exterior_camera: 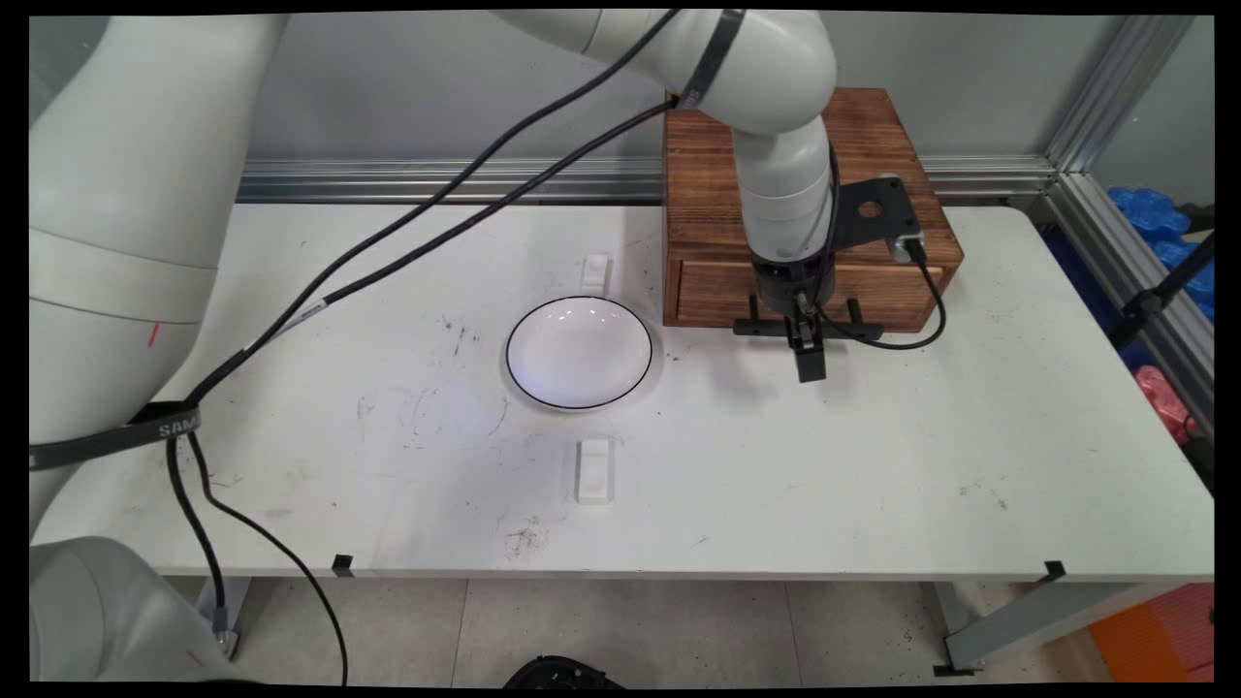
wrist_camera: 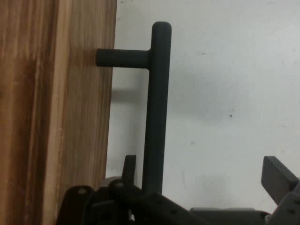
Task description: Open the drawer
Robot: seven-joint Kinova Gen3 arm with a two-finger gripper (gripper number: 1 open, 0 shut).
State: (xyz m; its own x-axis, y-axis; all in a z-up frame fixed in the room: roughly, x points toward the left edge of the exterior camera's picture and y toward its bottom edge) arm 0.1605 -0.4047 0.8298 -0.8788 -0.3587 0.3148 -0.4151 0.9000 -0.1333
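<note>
A brown wooden drawer box (exterior_camera: 877, 136) stands at the back of the white table (exterior_camera: 873, 465). Its drawer front (exterior_camera: 713, 294) carries a black bar handle (exterior_camera: 761, 329) on two posts. My gripper (exterior_camera: 811, 368) hangs straight down right in front of the drawer, at the handle's middle. In the hand view the wood face (wrist_camera: 56, 112) fills the left side and the handle bar (wrist_camera: 157, 103) runs up the picture. My gripper (wrist_camera: 204, 171) is open, with the bar between the fingers, close beside the left finger (wrist_camera: 129, 165) and well apart from the right one (wrist_camera: 280, 177).
A white bowl with a thin black rim (exterior_camera: 579, 351) sits left of the drawer box. Two small white blocks lie on the table, one behind the bowl (exterior_camera: 594, 272) and one in front (exterior_camera: 594, 470). Black cables (exterior_camera: 436, 208) hang over the table's left half.
</note>
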